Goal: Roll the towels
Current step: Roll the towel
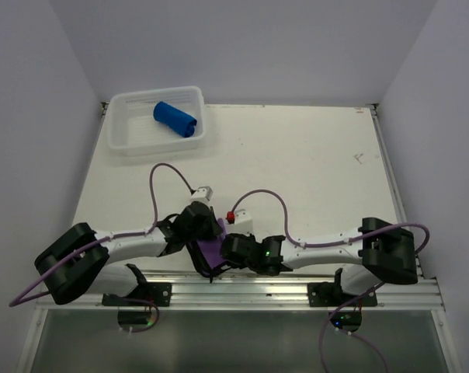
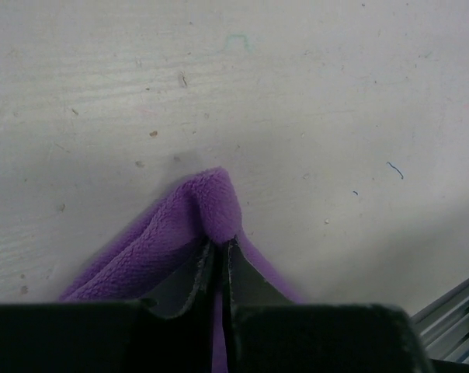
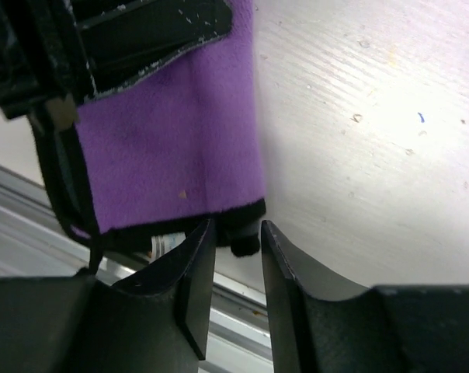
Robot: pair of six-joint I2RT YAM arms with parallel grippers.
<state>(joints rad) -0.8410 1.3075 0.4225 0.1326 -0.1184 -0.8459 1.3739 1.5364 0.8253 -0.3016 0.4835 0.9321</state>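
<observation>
The royal blue towel [image 1: 175,119] lies rolled inside the white basket [image 1: 122,134] at the far left. The light purple towel [image 1: 212,251] with its dark edge hangs between the two grippers near the table's front edge. My left gripper [image 2: 221,242] is shut on a pinched fold of the purple towel [image 2: 157,241]. My right gripper [image 3: 238,229] stands open, its jaws a little apart. The dark-edged lower corner of the purple towel [image 3: 172,140] sits just between its fingertips [image 3: 199,249] without being pinched. The left gripper's black fingers [image 3: 141,39] show at the top of the right wrist view.
The aluminium rail [image 1: 242,291] runs along the front edge right below the towel. Purple cables [image 1: 161,175] loop over the middle of the white table [image 1: 312,171]. White walls close in the left, back and right sides.
</observation>
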